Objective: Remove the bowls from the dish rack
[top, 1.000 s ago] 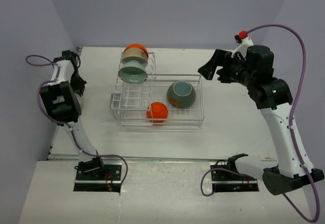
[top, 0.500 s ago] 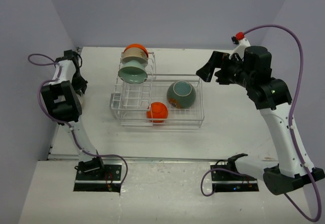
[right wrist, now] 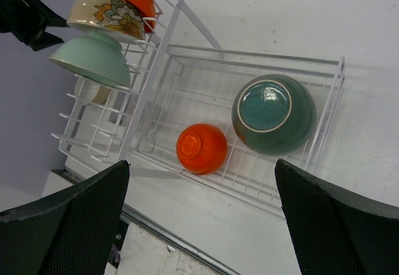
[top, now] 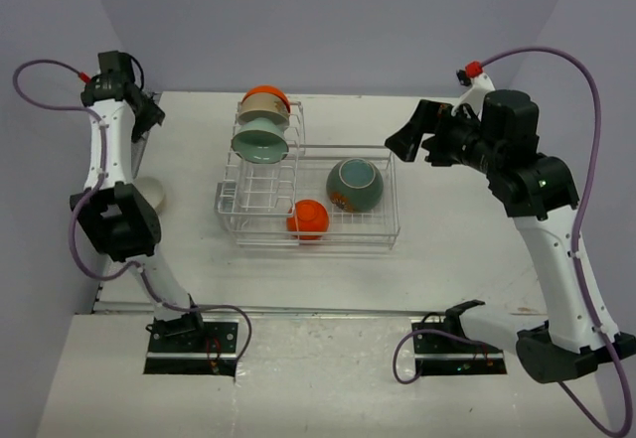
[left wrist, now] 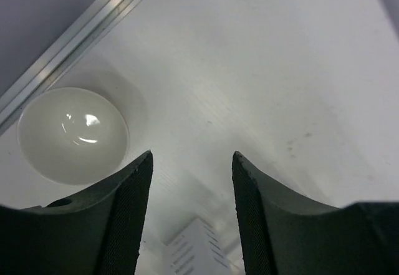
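Currently, with the left gripper (left wrist: 192,163) and right gripper (top: 405,138) both spread and empty, the cream bowl (left wrist: 73,135) rests on the table (top: 447,249) left of the dish rack (top: 378,231), which holds the teal bowl (top: 355,184) and others; a misjudged reach may catch the rack and drag it.

table (top: 467,249) open right of the dish rack (top: 363,231); basket open from above — teal bowl (top: 355,184), orange bowl (top: 308,219) inside; stacked bowls (top: 260,140) crowd upright slots; cream bowl (top: 149,193) far left

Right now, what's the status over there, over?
Left gripper open, raised clear of cream bowl on table. Right gripper open beside dish rack. Five bowls not yet unloaded. Nothing in the way.
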### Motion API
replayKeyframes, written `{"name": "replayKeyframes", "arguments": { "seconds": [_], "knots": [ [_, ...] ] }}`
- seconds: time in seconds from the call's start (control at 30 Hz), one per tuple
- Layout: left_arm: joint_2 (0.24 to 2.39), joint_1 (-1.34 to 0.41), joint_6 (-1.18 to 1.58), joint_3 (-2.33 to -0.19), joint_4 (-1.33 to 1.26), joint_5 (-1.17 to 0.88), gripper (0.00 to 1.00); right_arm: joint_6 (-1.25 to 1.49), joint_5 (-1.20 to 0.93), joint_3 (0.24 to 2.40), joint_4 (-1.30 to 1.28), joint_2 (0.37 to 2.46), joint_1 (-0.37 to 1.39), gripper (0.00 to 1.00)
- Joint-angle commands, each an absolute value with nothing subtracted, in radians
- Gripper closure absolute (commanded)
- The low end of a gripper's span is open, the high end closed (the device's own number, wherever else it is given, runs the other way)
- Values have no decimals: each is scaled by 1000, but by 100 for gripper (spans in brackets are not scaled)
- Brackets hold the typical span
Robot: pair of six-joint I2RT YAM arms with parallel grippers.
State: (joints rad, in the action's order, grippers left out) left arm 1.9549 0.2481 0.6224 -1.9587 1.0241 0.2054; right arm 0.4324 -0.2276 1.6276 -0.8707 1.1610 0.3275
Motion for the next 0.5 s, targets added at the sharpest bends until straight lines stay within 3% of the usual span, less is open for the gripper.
{"name": "replayKeyframes", "arguments": {
  "seconds": [0.0, 0.13, 0.23, 0.47],
  "knots": [
    [1720, 229, 705, -1990, 994, 88, 45, 422, -229, 1678, -894, 1134, 336, 1],
    [1504, 227, 876, -1768, 858, -115, 48, 439, -229, 1681, -907, 1124, 337, 1],
    [1318, 222, 1007, -1665, 792, -181, 55, 451, -216, 1667, -902, 1103, 339, 1],
    [949, 189, 1400, -1294, 619, -349, 52, 471, -230, 1635, -881, 1068, 342, 1]
  ]
}}
